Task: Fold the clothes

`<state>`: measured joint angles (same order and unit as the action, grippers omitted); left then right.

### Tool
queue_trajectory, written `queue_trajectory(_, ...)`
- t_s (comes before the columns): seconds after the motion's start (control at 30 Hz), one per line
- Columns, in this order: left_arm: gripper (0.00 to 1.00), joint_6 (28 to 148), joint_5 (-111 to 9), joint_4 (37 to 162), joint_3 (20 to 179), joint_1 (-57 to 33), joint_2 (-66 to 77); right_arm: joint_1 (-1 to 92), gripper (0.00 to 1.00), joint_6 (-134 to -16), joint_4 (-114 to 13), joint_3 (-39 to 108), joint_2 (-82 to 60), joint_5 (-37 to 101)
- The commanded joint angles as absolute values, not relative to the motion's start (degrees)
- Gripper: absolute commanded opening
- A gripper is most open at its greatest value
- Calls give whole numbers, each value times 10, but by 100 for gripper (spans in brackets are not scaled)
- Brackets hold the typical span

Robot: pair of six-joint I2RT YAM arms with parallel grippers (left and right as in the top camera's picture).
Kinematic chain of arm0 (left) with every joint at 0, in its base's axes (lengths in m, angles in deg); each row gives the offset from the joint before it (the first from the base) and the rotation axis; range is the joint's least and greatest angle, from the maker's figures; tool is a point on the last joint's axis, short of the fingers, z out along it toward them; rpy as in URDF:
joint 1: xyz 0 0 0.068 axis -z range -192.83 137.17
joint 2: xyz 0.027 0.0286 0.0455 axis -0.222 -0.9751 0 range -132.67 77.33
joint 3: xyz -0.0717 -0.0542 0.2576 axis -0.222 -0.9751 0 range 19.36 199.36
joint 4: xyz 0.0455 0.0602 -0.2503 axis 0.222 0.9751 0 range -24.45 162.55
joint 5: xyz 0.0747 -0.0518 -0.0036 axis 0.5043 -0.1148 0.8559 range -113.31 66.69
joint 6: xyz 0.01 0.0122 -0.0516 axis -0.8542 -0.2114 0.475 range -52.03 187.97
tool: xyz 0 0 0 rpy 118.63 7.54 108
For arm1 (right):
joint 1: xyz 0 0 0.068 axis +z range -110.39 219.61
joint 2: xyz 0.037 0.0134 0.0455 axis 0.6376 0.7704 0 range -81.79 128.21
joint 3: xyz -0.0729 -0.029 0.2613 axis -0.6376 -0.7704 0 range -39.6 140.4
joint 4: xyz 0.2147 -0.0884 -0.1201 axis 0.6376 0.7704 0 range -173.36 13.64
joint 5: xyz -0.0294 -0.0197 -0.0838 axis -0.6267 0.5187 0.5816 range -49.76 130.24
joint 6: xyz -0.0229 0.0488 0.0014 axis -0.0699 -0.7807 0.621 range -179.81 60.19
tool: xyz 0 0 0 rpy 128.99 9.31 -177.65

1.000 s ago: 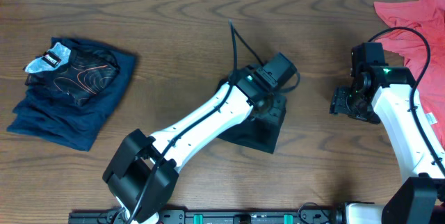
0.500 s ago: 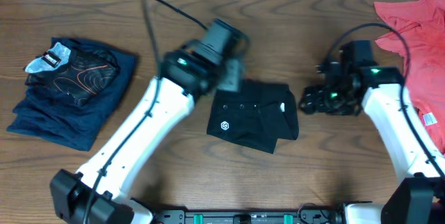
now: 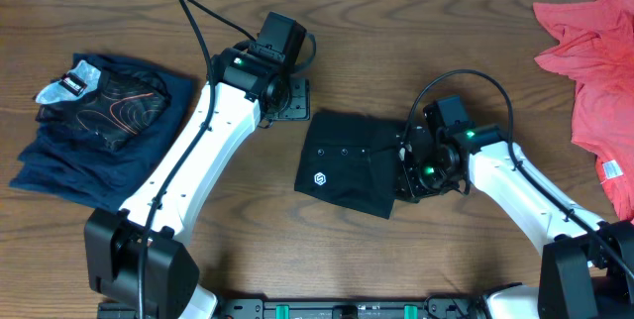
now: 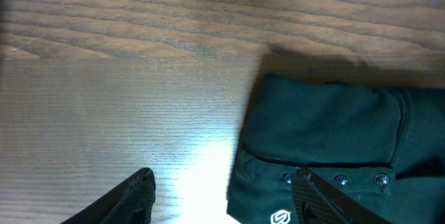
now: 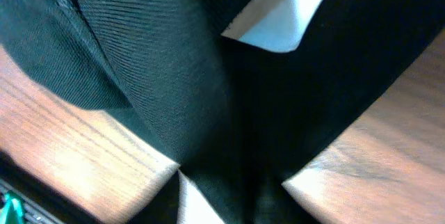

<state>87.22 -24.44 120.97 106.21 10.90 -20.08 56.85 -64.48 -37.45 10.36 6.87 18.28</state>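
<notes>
Brown wood-grain surface [image 3: 475, 22], overhead view first. Plain black T-shirt [image 3: 362, 175] lies at centre between the two arms, folded into a compact rough rectangle. Small white emblem [image 3: 320, 178] shows near its lower left corner, with a row of tiny white dots [image 3: 347, 151] above it. Left tool [image 3: 287, 101] sits just off the shirt's upper left corner, over bare wood. Right tool [image 3: 408, 165] is at the shirt's right edge, over the layered end. Navy-blue garment [image 3: 89, 170], with a red-lined black garment [image 3: 119, 111] on top, lies well apart at far left; coral garment [image 3: 594, 81] is heaped at far right. Left wrist view: fingers [image 4: 135, 196] are spread with nothing between them, so this tool is released; one tip is over wood, the other over the shirt's near edge. Cloth looks soft and matte, with edges rounded where layers stack and a hem line across it. Right wrist view: very close, finely ribbed black cloth fills most of the frame and runs down into the tool's gap. A pale patch near the top cannot be identified. Cannot tell whether this tool is clenched on cloth or only pressed against it. Risk, as judged: a pinch that takes only the top layer would peel the fold open. With nothing pinning the far side, any pull could drag the whole bundle and bunch it.
</notes>
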Motion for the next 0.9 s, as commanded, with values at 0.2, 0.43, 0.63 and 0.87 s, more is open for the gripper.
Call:
queue_trajectory(0.2, 64, 865, -245, 1213, 1062, 107, -199, 575, 1, -638, -318, 167, 47, -76)
queue_trajectory(0.43, 65, 865, -245, 1218, 1062, 107, -199, 575, 1, -655, -293, 187, 35, -171)
queue_trajectory(0.63, 65, 865, -245, 1221, 1061, 107, -199, 581, 1, -647, -265, 187, 35, -238)
queue_trajectory(0.87, 66, 865, -245, 1221, 1061, 107, -199, 582, 1, -607, -180, 184, 36, -27)
